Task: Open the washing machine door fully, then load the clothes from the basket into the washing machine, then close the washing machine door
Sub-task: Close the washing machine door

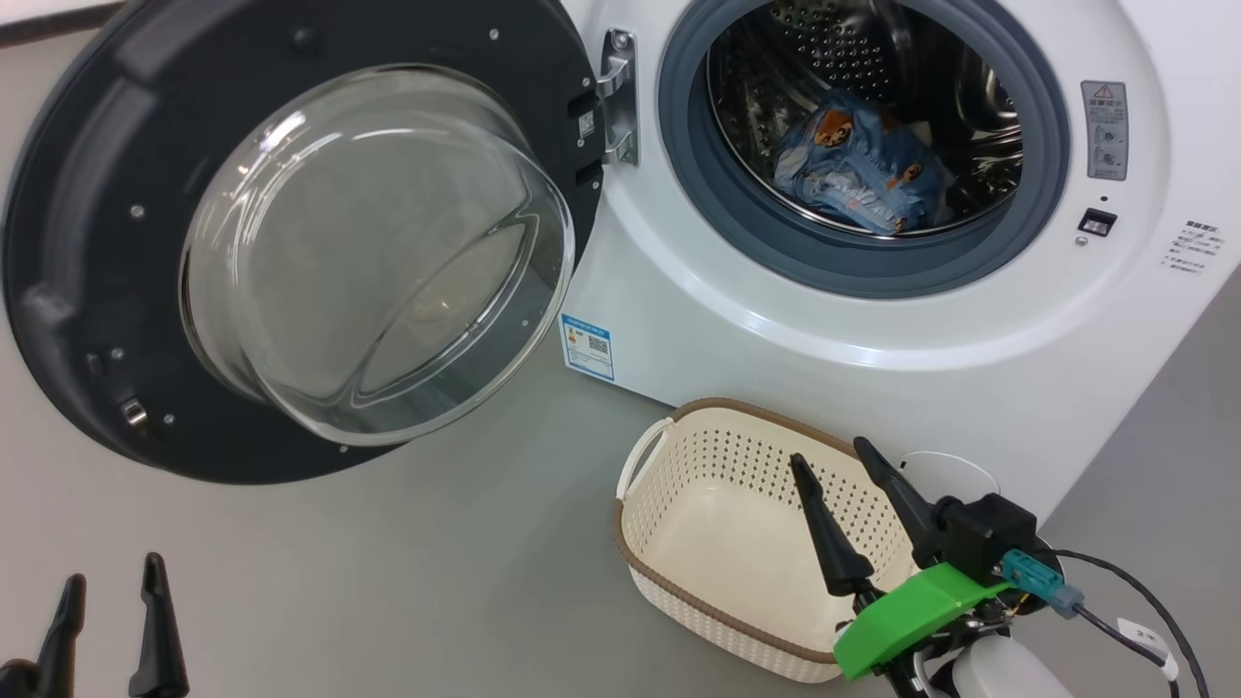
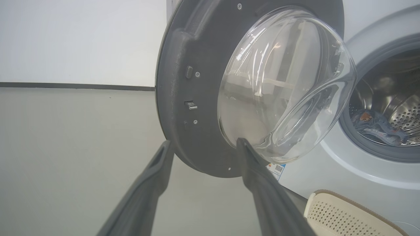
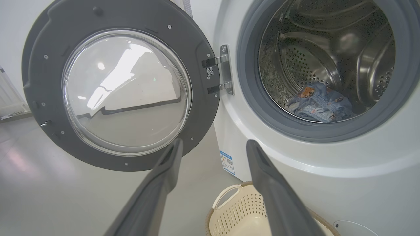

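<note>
Inside the washing machine [image 1: 776,330], your clothes [image 1: 858,170] lie heaped; the basket [image 1: 679,427] on the floor [image 1: 388,582] shows a bare bottom. The door [image 1: 78,242] hangs wide open, so closing looks next: left gripper [image 1: 114,569] and right gripper [image 1: 829,451] both spread apart, holding nothing, free to push.

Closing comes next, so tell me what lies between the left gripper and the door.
In the head view, only bare floor separates the left gripper from the door.

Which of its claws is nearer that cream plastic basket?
Right. The right gripper hovers above the cream perforated plastic basket; the left gripper is well off to its left.
</note>
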You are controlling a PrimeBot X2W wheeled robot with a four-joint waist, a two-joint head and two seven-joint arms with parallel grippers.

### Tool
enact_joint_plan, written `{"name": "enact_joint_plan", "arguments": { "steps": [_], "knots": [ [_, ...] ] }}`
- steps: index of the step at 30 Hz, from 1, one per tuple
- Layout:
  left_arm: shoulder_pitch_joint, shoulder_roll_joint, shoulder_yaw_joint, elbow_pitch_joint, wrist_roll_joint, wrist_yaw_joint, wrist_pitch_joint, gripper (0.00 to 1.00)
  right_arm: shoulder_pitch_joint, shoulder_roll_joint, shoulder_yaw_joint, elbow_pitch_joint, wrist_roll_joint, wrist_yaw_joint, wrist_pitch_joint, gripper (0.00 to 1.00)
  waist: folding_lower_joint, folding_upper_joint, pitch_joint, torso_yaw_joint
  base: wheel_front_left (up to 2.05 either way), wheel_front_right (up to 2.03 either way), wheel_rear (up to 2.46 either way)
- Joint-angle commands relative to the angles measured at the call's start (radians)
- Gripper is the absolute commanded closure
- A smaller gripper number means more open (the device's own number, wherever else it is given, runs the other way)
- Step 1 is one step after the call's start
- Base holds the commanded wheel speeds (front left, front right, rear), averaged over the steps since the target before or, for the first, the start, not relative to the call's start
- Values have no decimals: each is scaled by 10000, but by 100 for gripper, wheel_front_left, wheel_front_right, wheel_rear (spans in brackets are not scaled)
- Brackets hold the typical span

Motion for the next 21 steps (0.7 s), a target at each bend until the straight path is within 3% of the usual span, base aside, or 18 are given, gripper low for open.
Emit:
{"name": "enact_joint_plan", "arguments": {
  "steps": [1, 21],
  "knots": [
    [-248, 206, 438, -326, -72, 29, -67, 0, -474, -39, 299, -127, 141, 44, -82, 0, -1, 0, 89, 76, 0, 0, 0],
    [-234, 42, 569, -352, 159, -115, -67, 0, -561, -39, 472, 133, 299, 44, -82, 0, -1, 0, -66, 4, 0, 0, 0]
  ]
}}
